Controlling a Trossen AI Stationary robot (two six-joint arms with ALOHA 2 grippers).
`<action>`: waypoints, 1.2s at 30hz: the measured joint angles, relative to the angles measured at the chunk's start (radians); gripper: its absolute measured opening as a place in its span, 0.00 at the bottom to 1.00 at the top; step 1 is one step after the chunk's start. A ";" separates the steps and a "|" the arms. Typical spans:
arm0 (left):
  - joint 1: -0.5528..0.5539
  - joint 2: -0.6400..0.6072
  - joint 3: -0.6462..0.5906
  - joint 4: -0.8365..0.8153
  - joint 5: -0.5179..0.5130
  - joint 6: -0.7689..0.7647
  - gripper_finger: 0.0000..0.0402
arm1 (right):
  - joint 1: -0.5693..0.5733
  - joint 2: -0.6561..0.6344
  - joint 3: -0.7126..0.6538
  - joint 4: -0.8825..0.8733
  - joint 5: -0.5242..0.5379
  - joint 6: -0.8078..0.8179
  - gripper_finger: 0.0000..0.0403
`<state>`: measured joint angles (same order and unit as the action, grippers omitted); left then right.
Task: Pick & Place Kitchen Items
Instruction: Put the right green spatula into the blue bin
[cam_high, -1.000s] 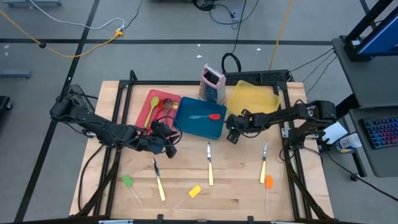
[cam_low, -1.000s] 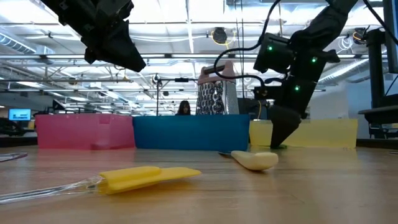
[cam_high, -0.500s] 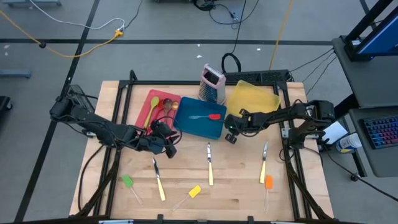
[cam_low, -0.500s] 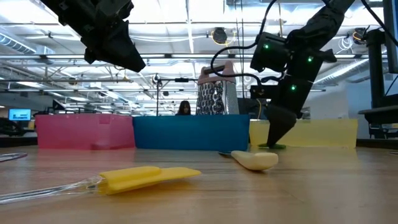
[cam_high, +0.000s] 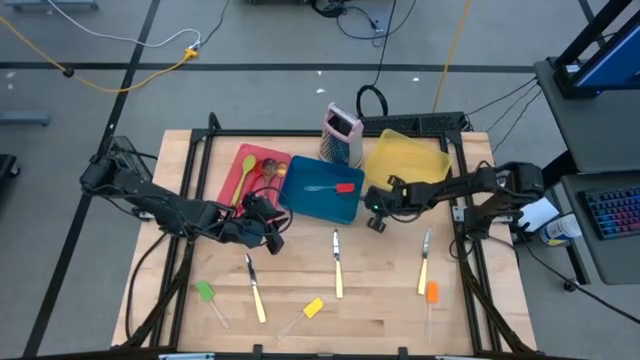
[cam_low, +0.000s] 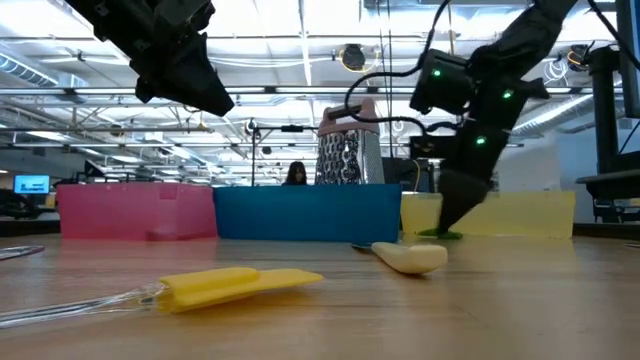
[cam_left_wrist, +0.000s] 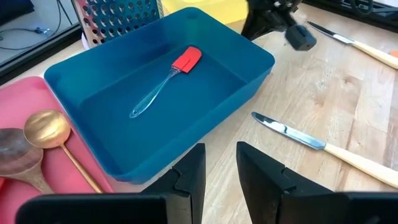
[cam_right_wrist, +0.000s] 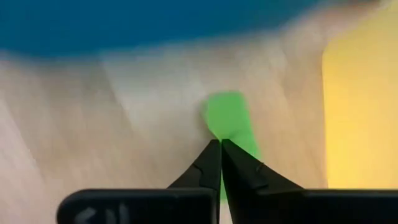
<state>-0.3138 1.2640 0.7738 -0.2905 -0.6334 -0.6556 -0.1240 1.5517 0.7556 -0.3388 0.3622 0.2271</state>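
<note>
Table (cam_high: 380, 300) is showing pale wood planks, matt, visible grain. Blue tray (cam_left_wrist: 112, 143), red tray (cam_left_wrist: 18, 180) and yellow tray (cam_high: 405, 158) are looking like smooth matt plastic. Red spatula (cam_left_wrist: 186, 60) is showing a clear plastic handle. Box grater (cam_high: 342, 145) is reading as perforated metal. Knife (cam_left_wrist: 305, 142) is showing a shiny metal blade, pale handle. Gold spoon (cam_left_wrist: 46, 127) is looking glossy.

From my remote station, I see the left gripper (cam_left_wrist: 219, 171) with its fingers slightly apart above the wooden table (cam_left_wrist: 323, 93). Ahead, a red-headed clear-handled spatula (cam_left_wrist: 165, 79) lies in the blue rectangular tray (cam_left_wrist: 249, 68), a pale-handled metal knife (cam_left_wrist: 317, 146) just beside it.
</note>
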 joint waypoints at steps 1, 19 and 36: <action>0.000 0.000 0.000 0.000 0.000 -0.001 0.23 | 0.010 -0.019 -0.002 -0.013 0.002 0.008 0.00; -0.003 0.000 0.000 0.008 0.000 -0.056 0.23 | 0.287 -0.274 0.001 -0.006 0.006 0.156 0.00; -0.002 0.000 0.000 0.011 -0.001 -0.046 0.23 | 0.359 -0.305 0.008 0.831 0.030 -0.400 0.00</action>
<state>-0.3161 1.2640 0.7734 -0.2794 -0.6342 -0.7012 0.2355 1.2469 0.7635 0.4923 0.3923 -0.1731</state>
